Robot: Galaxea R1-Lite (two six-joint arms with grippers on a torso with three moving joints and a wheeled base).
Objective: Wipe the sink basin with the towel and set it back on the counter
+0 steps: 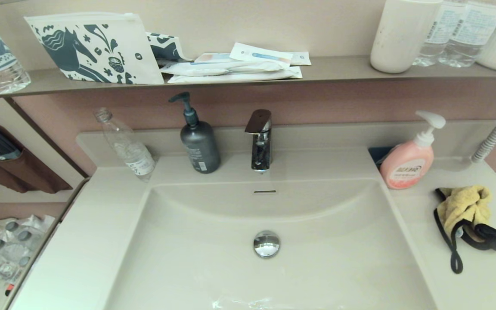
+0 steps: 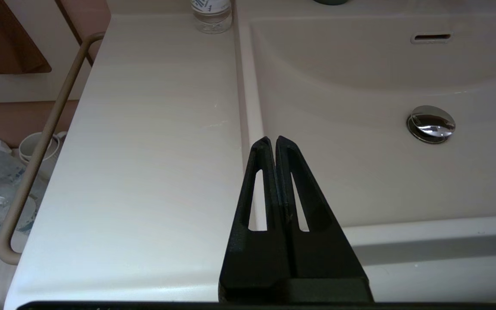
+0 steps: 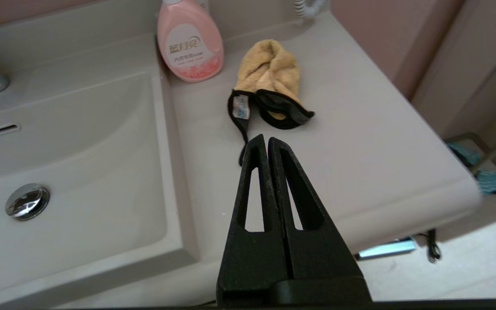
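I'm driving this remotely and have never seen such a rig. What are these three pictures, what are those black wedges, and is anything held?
The wide picture comes from the robot's head, looking down on the sink basin and the counter. The other two come from cameras on each wrist. The black wedges are the grippers: the left gripper hangs over the basin's left rim, the right gripper over the counter, near the towel. Both are shut on nothing. The towel lies crumpled beside the pink soap bottle.
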